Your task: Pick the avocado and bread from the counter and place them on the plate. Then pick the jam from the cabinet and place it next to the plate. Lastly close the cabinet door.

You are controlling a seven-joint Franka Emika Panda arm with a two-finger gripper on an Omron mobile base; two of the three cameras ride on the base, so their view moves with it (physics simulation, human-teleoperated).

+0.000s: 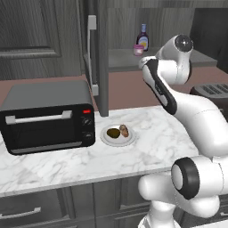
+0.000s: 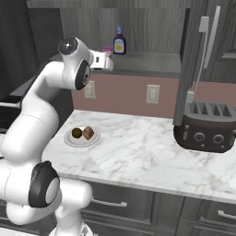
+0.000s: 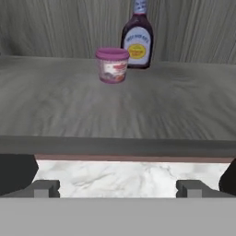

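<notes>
Hand view: squat pink jam [image 3: 112, 65] jar on the grey wood-grain cabinet [image 3: 115, 106] shelf, rounded dark bottle [image 3: 137, 39] behind; gripper [image 3: 117, 189] jaws wide, empty.

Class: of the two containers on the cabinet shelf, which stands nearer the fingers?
The jam, squat and pink; the taller dark bottle stands behind it.

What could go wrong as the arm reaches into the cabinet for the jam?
The bottle stands close behind the jam, so an overshoot could knock it over. The open gripper is level with the shelf edge and might clip it. The open cabinet door hangs beside the arm and could be bumped.
</notes>
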